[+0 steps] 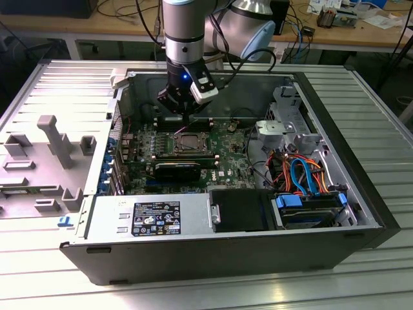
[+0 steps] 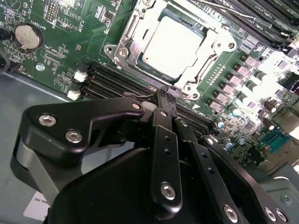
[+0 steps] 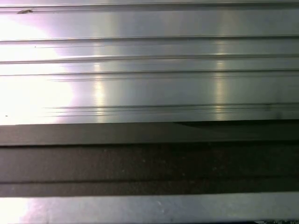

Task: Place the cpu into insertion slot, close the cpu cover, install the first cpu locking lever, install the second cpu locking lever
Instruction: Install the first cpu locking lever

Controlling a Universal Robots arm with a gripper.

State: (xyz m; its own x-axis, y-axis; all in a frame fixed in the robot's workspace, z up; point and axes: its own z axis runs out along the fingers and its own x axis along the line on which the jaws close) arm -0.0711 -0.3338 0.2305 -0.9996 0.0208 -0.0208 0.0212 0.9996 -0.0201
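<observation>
1. Pincer (image 2: 164, 93) clenched: in the second wrist view my two fingers (image 2: 163, 135) lie pressed together, and I can make out nothing between the pads. The tips hang just beside the edge of the insertion slot (image 2: 117, 50).
2. In the exterior view I stand in the upper middle of the frame, over the far rim of the insertion slot, inside the open computer case (image 1: 193, 258).
3. The cpu (image 2: 173, 44) lies flat in the insertion slot. Its dull grey top shows through the window of the cpu cover (image 2: 212, 46), which looks folded down over it.
4. I cannot tell whether either locking lever is latched. Thin rods run past the insertion slot, but their hooked ends are hidden.
5. The main risk, as I judge it, is that closed tips this close to the frame could slip off a thin, springy lever. They would then strike the cpu cover or scratch the green motherboard (image 2: 70, 56).
6. The memory slots (image 2: 117, 79) lie right beside my tips, so a sideways slide could catch them or their clips.
7. If the cpu cover is not fully down, pressing a lever could load the cpu unevenly and bend pins beneath it.
8. My own fingers block the wrist camera's sight of the contact point, so a miss would be hard to spot.
</observation>
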